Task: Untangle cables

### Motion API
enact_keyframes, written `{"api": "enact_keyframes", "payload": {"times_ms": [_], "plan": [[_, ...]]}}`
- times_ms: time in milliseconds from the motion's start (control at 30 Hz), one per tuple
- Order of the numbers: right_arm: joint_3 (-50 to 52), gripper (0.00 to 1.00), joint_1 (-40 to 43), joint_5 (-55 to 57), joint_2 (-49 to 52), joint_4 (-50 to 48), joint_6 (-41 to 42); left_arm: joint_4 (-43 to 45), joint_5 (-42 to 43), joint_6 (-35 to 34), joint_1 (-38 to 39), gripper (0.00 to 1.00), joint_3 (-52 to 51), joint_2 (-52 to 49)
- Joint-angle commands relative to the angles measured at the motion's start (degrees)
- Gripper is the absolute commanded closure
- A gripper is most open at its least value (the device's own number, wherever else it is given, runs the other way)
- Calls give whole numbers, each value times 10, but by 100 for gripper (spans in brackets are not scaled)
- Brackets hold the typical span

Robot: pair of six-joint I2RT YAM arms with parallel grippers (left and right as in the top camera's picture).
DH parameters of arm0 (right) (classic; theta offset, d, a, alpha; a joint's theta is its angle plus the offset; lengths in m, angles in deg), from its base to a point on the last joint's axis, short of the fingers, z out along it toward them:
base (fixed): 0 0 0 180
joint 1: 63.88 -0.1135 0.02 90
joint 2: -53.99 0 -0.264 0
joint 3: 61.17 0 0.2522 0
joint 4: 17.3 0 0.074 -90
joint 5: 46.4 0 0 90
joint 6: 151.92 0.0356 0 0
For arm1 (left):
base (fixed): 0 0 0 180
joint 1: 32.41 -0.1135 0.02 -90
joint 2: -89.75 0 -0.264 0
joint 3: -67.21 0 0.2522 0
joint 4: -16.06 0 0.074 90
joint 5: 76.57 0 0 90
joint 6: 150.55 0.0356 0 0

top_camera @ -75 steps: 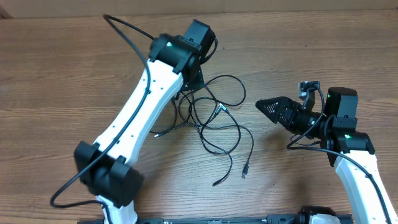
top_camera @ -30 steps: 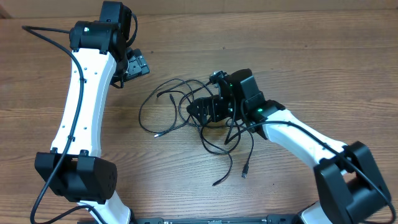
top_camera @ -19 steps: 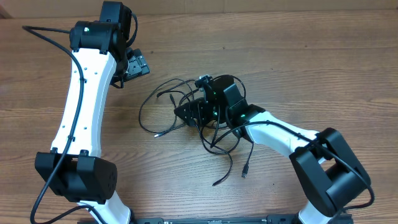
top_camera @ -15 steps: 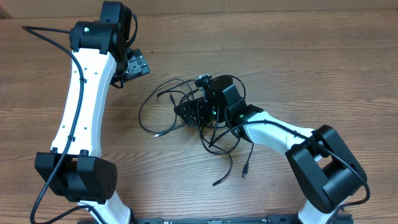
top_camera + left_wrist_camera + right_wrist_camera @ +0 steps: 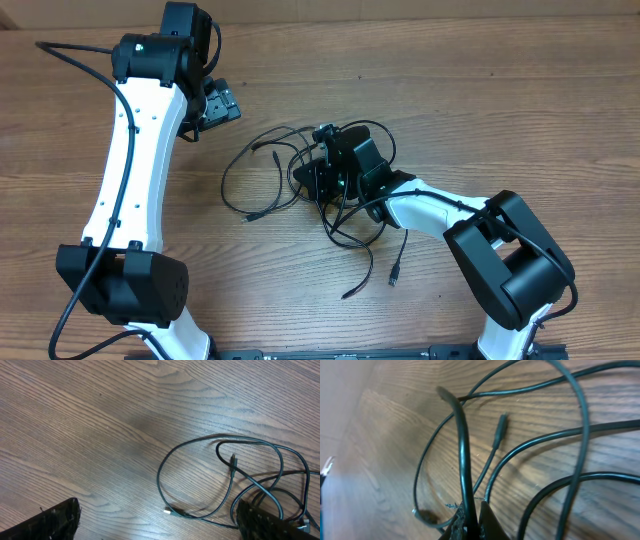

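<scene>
The cables [image 5: 345,215] are thin black wires lying in tangled loops on the wooden table, with small plug ends [image 5: 393,276] trailing toward the front. My right gripper [image 5: 306,178] sits low in the middle of the tangle, shut on one cable strand [image 5: 463,460] that rises between its fingers [image 5: 487,522]. My left gripper [image 5: 218,105] hangs open at the back left, away from the wires. In the left wrist view its fingers [image 5: 47,522] stand wide apart above a loop of cable [image 5: 195,480] with a plug end [image 5: 233,460].
The wooden table [image 5: 520,120] stretches bare to the right and back. A pale wall edge [image 5: 400,8] runs along the far side. Thick black arm cables [image 5: 70,60] arch off the left arm.
My right gripper slid left into the tangle and closed on a cable strand. The left arm has stayed still at the back left since a second ago.
</scene>
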Motion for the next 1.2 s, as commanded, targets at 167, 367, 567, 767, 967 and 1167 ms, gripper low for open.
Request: {"api": "enact_keyframes", "payload": {"times_ms": [167,367,567,767,967,1167], "plan": [[-17,96,18,-40,-107,67,17,1,2,7,1,0,3,11],[-33,96,55,-40,-308,124,17,1,2,7,1,0,3,11],[-61,96,85,-21,-508,132,18,1,2,7,1,0,3,11],[-113,96,88,38,-590,131,17,1,2,7,1,0,3,11],[-188,96,88,71,-590,127,17,1,2,7,1,0,3,11],[-241,96,89,109,-589,84,15,1,2,7,1,0,3,11]]}}
